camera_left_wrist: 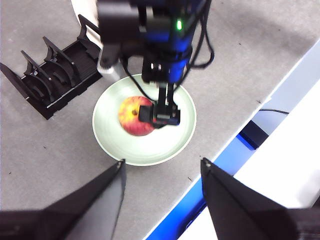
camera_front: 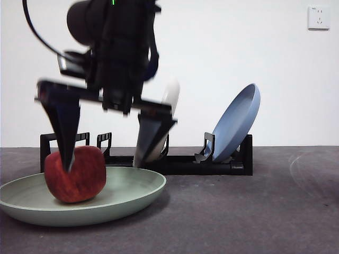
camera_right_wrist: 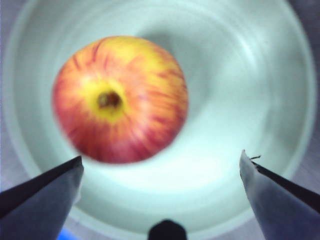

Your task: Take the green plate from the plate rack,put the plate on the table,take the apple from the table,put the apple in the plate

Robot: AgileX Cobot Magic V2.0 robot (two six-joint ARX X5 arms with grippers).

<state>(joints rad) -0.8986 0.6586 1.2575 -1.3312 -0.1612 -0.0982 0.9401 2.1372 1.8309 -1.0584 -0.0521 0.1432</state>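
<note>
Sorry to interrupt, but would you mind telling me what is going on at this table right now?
The right gripper, jaws open, hangs over the red apple, which sits in the pale green round plate on the dark grey table. The left gripper waits open, higher up. A blue plate leans in the black plate rack.

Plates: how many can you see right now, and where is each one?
3. The green plate lies flat on the table with the apple in it. The blue plate leans in the rack. A white plate stands there, mostly hidden behind the right gripper.
</note>
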